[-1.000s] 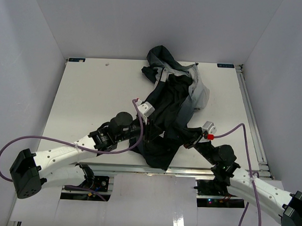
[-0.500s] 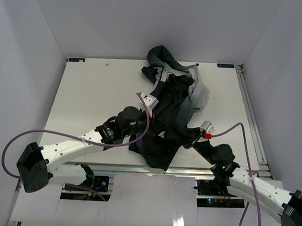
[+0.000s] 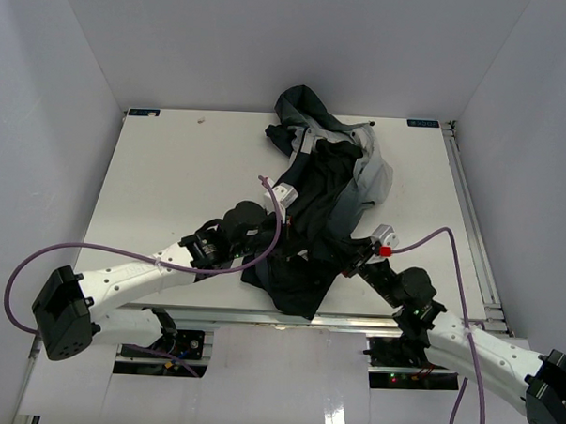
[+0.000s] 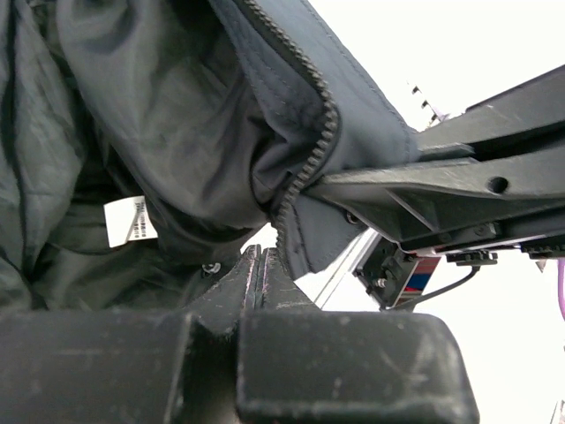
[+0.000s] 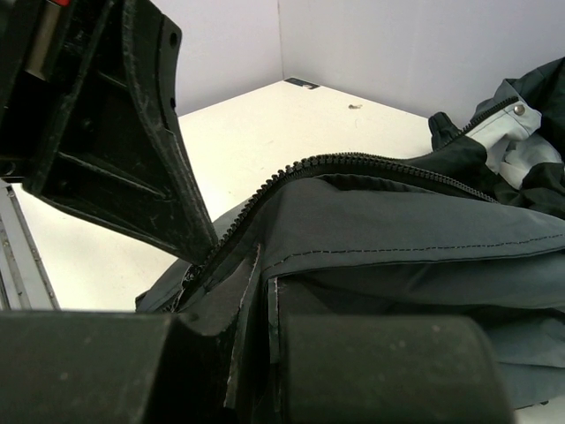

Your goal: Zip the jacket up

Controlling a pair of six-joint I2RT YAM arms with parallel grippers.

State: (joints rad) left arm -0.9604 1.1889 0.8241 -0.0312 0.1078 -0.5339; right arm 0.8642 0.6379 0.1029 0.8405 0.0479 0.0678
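The jacket (image 3: 326,190) lies crumpled on the table's middle, dark with grey panels, hood at the back. My right gripper (image 3: 348,264) is shut on the jacket's lower front edge; in the right wrist view its fingertips (image 5: 265,269) pinch the dark fabric (image 5: 415,230) just below the open zipper teeth (image 5: 353,161). My left gripper (image 3: 305,252) is shut. In the left wrist view its tips (image 4: 259,254) sit right beside the zipper's lower end (image 4: 305,181), and fabric is most likely pinched between them. The right gripper's fingers (image 4: 424,190) hold the fabric just beyond.
The white table (image 3: 172,170) is walled on three sides. A metal rail (image 3: 471,211) runs along its right edge. A white care label (image 4: 131,221) shows inside the jacket. Purple cables loop from both wrists.
My left gripper has closed at the jacket's lower edge beside the right gripper. The right gripper has shifted slightly left with the fabric still in it.
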